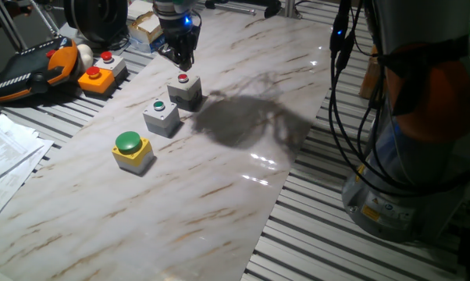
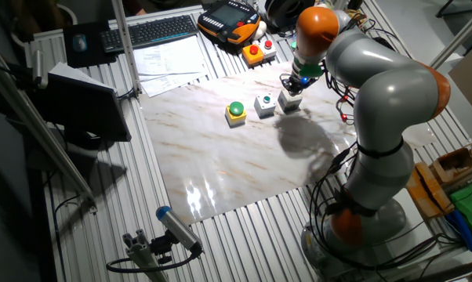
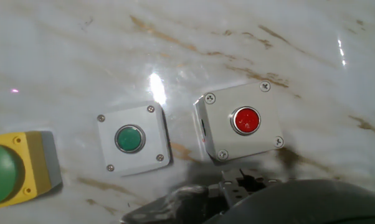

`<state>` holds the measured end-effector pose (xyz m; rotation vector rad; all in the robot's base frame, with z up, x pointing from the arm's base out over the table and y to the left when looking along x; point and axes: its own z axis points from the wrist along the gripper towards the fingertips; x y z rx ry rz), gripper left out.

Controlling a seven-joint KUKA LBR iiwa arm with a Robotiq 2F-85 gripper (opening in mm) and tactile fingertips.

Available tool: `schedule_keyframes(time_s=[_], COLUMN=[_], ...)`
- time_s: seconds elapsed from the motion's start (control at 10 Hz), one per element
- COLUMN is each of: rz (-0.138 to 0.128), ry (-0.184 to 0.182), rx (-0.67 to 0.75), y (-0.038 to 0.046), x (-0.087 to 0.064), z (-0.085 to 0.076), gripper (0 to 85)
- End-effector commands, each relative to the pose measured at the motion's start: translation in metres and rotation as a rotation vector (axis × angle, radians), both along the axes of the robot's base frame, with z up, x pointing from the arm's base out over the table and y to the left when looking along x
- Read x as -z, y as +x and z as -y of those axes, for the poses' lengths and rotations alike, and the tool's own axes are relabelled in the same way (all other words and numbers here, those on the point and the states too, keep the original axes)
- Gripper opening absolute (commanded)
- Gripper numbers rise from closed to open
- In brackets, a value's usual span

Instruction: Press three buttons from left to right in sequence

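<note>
Three button boxes stand in a row on the marble tabletop [image 1: 219, 179]. The yellow box with the big green dome button [image 1: 131, 149] [image 2: 235, 110] [image 3: 13, 174] is leftmost. A grey box with a small green button [image 1: 161, 117] [image 2: 264, 103] [image 3: 131, 139] is in the middle. A grey box with a small red button [image 1: 185, 90] [image 2: 289, 99] [image 3: 245, 121] is rightmost. My gripper [image 1: 183, 62] [image 2: 295, 84] hangs just above the red-button box, its tip a little over the button. No view shows the gap between the fingertips.
An orange box with a red button [image 1: 94, 78] and a joined grey red-button box [image 1: 109, 63] sit at the back left beside a black and orange pendant [image 1: 32, 70]. Papers [image 1: 5, 152] lie at the left. The arm's base [image 1: 422, 156] and cables stand at the right.
</note>
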<state>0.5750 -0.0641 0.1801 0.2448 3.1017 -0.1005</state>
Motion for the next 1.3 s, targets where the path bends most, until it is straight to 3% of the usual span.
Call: schedule_keyframes(time_s=[0.0, 0.2, 0.6, 1.2], rz=[-0.004, 0.012, 0.024, 0.025], ry=[0.013, 0.044, 0.045, 0.098], rx=[-0.020, -0.052, -0.059, -0.075], y=[0.0000, 0.0000, 0.0040, 0.0215], x=[0.000, 0.000, 0.003, 0.022], z=[0.000, 0.000, 0.011, 0.021], gripper=[0.7, 0.7, 0.7, 0.7])
